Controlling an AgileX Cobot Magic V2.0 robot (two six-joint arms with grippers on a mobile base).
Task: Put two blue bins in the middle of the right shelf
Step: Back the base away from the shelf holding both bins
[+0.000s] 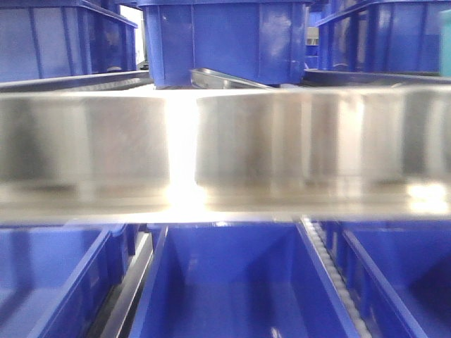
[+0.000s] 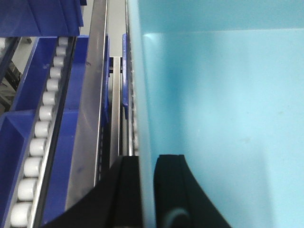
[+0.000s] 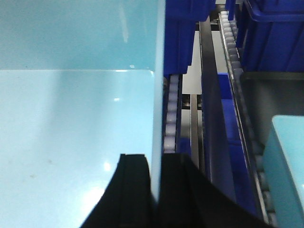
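Observation:
A pale sky-blue bin fills the left wrist view [image 2: 223,118] and the right wrist view [image 3: 71,133]; I look into its smooth inside. My left gripper [image 2: 147,159] is shut on the bin's left wall, one black finger inside and one outside. My right gripper [image 3: 156,156] is shut on its right wall the same way. A second pale blue bin [image 3: 285,161] stands to the right on the roller track. The wide mirror-like steel rail [image 1: 225,148] of the shelf spans the front view; the grippers are hidden there.
Dark royal-blue bins stand on the tier above the rail [image 1: 232,35] and below it [image 1: 232,282]. White roller tracks run beside the held bin on the left [image 2: 40,123] and on the right [image 3: 170,118], with steel rails and more dark blue bins alongside.

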